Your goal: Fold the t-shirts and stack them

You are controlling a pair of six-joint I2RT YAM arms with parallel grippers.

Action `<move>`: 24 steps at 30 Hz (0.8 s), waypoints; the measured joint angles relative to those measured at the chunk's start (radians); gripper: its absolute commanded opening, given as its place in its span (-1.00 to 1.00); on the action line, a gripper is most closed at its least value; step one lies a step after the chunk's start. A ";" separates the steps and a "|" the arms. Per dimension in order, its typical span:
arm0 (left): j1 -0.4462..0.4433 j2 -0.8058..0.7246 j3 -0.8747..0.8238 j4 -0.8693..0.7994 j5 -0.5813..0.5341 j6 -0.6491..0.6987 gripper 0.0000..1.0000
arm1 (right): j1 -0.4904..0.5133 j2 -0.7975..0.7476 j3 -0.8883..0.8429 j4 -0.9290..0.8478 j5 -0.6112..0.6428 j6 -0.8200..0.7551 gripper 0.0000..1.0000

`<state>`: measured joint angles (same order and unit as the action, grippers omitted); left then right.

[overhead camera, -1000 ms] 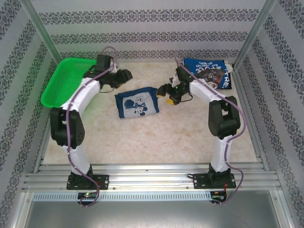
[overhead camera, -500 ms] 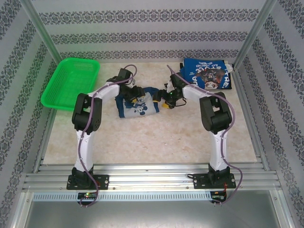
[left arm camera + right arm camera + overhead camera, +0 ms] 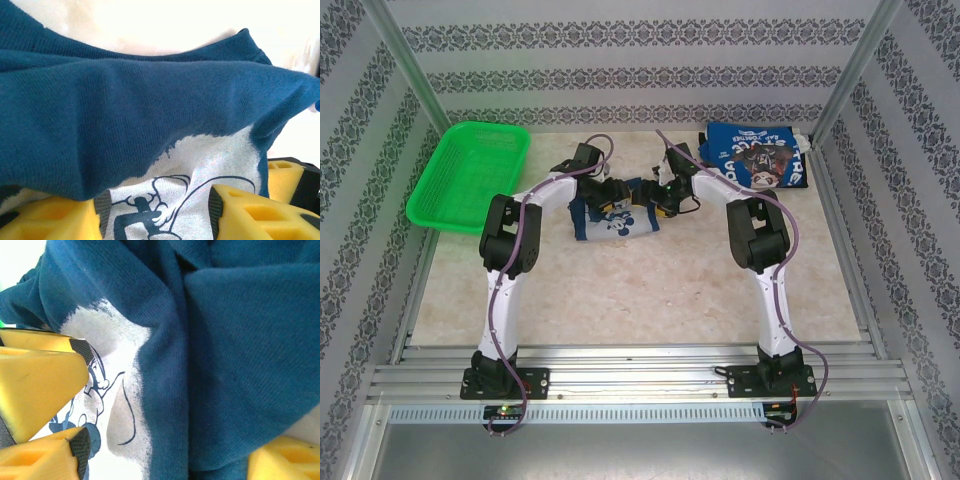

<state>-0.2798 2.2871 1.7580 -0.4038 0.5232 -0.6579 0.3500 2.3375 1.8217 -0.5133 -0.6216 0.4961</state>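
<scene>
Navy t-shirt, folded, right of the green basket: I now have the left gripper swung in onto its basket-side end and the right gripper onto the other, both with jaws apart astride cloth, ready to lift.

The left arm and the right arm are showing white shells between bulky black joints. Each is trailing a thin purple cable and standing on a black base plate. Their blocky yellow fingers, moulded with hollow cells, are carrying ribbed black pads.
</scene>
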 measured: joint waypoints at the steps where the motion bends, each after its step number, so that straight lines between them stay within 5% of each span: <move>1: 0.000 0.000 0.000 0.000 0.000 0.000 0.13 | 0.000 0.000 0.004 -0.011 0.004 -0.005 0.45; 11: 0.000 -0.001 -0.001 0.008 0.019 0.003 0.15 | 0.024 0.008 0.047 -0.125 0.079 -0.068 0.25; 18: 0.013 -0.027 -0.002 0.021 0.030 -0.039 0.40 | 0.046 0.016 0.061 -0.170 0.168 -0.098 -0.30; 24: 0.101 -0.215 -0.002 0.039 0.025 -0.103 0.43 | 0.047 0.016 0.063 -0.194 0.214 -0.103 -0.79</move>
<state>-0.1783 2.0720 1.7561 -0.3653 0.5484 -0.7612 0.3973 2.3531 1.8843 -0.7071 -0.4072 0.3935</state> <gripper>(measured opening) 0.716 0.166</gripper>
